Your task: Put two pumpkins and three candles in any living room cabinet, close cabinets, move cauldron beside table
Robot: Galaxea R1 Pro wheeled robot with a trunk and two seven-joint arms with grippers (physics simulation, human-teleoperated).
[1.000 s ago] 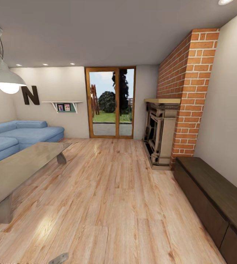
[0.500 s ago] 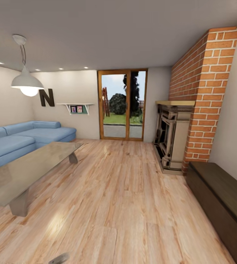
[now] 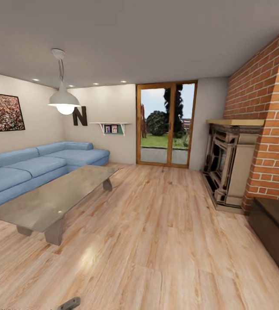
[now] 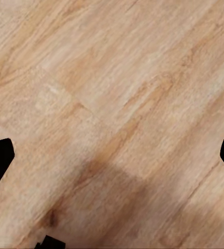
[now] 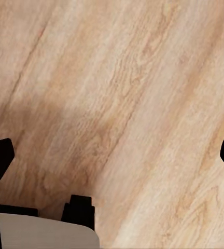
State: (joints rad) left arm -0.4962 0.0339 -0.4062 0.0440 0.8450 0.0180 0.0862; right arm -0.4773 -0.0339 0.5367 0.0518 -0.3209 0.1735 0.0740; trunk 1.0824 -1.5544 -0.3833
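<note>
- Table [image 3: 48, 200]: long, low, glossy grey top; it stands on the left, just before the blue sofa [image 3: 27, 165]
- Cabinet [image 3: 277, 232]: dark brown, flat-topped, at the right edge beside the brick chimney [image 3: 268, 120]
- Bare wood floor [image 3: 156, 241] lies broad between them
- Left gripper [image 4: 112, 155] and right gripper [image 5: 112, 155] both point at the floor, fingers spread wide, holding nothing

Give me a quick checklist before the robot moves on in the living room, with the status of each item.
1. Left gripper open and carrying nothing: ok.
2. Right gripper open and carrying nothing: ok.
3. Table located, in front of the blue sofa: ok.
4. Cabinet located at the head view's right edge, beside the brick fireplace: ok; whether it is closed: cannot tell.
5. Pumpkins, candles and cauldron located: not ok, none spotted yet.
6. Wooden floor ahead free of obstacles: ok.
</note>
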